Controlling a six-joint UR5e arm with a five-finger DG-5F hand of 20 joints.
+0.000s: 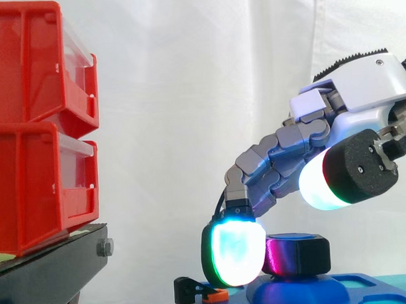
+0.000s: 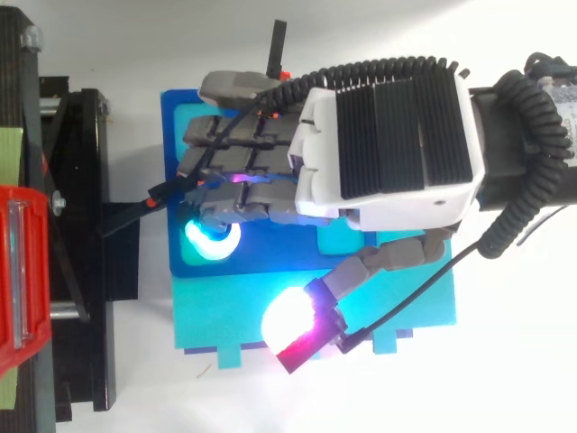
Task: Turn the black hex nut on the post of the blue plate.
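My robot hand (image 1: 367,92) arches wide over the chunky black hex nut (image 1: 300,256) on the moulded blue plate (image 1: 373,287), one glowing fingertip (image 1: 234,252) touching at 9 o'clock. Turning seems barely begun.

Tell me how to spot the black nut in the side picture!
Find the red bins on the left, then the blue plate at the bottom right. On its raised hump, under the robot's hand, sits the nut. It's the only chunky black piece sitting on the blue.

You're in a robotics lab test cell. In the side view a white curtain (image 1: 186,91) closes off the back, stacked red bins (image 1: 31,120) sit on a black stand (image 1: 53,275) at 9 o'clock, and a blue plate (image 1: 363,284) fixture lies at 5 o'clock.
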